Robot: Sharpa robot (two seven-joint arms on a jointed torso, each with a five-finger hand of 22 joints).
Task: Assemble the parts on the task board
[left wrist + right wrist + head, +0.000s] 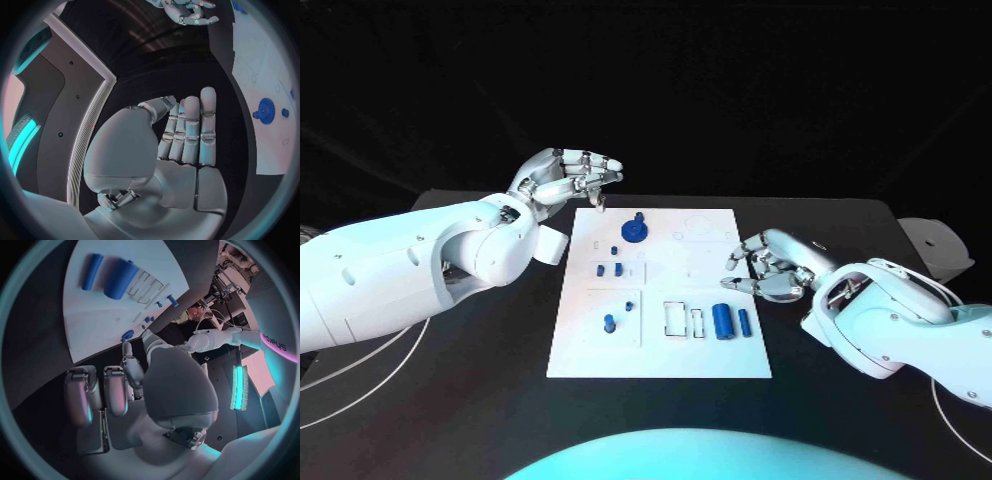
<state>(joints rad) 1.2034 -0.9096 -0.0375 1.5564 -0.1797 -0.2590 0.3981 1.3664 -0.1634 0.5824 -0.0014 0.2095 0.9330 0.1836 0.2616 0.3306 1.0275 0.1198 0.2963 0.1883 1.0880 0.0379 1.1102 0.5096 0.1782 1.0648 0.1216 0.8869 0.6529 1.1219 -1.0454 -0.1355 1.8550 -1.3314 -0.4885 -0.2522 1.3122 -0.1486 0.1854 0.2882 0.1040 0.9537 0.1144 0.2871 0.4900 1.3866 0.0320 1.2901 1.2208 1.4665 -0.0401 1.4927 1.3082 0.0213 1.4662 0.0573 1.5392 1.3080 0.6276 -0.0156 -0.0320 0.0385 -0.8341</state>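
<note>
Flanking task board (661, 340), both hands.

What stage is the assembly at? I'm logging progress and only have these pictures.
Early, it seems. Possibly done: the blue gear sits at the far end of the white board. In hand: nothing; the left hand hovers by the board's far left corner, the right hand at its right edge, both apparently holding nothing. Left: two blue cylinders and several small pieces lie loose.

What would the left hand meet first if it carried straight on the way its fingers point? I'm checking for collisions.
Probably the dark table top beyond the task board's far end; the left hand's fingers aim down towards it, though depth is unclear.
</note>
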